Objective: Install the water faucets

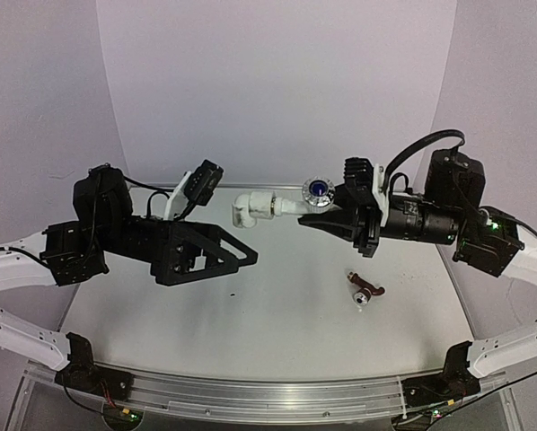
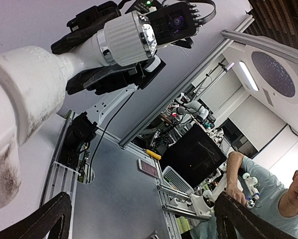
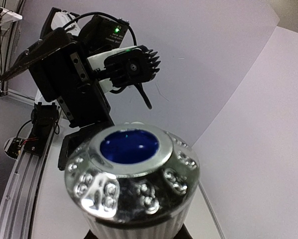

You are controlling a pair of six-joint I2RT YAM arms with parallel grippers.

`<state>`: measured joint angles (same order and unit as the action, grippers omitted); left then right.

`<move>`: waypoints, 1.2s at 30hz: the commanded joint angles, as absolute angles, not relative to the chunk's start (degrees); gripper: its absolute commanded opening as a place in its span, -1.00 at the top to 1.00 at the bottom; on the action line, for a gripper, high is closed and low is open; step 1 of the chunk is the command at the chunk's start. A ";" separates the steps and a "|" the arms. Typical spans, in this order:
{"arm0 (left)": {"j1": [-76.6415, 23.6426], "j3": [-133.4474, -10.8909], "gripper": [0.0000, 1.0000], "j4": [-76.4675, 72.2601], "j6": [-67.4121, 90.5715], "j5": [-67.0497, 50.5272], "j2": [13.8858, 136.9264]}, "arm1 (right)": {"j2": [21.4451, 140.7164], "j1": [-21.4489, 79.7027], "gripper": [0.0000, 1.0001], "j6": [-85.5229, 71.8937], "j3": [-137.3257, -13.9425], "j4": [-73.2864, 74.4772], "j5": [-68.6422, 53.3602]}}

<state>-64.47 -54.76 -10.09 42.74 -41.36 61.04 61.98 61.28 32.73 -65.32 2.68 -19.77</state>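
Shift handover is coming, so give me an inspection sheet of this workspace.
Surface: pale grey table, metal rail at near edge.
Job's things: water faucet held above the table, white elbow fitting on its end.
Clutter: small brown-and-silver part, too small to identify.
Grippers: right gripper shut on the faucet; left gripper open, empty.
Cables: black cable looped above the right arm.
Surroundings: white backdrop; person and monitor past the rail.

1. The right wrist view cuts the faucet [image 3: 131, 174] off below its knob.
2. In the left wrist view we find the white fitting [image 2: 24, 94] blurred and cut by the left edge.
3. We cannot identify the small object [image 1: 365, 293] on the table [image 1: 277, 346].
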 commanded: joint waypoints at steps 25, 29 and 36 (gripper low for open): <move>-64.58 -56.83 -1.00 -15.27 40.07 -31.12 59.06 | 60.69 61.32 1.00 28.08 -65.66 2.81 -30.37; -64.60 -56.72 -0.99 -13.87 40.08 -27.22 58.80 | 60.81 61.28 1.00 27.54 -66.06 2.90 -31.81; -64.39 -55.93 -0.91 -10.80 39.48 -19.82 57.40 | 60.57 61.26 1.00 24.28 -67.41 2.90 -33.81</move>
<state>-64.84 -55.05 -9.47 41.56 -26.92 60.14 61.30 60.75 27.11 -64.97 4.40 -29.58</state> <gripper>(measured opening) 0.966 0.181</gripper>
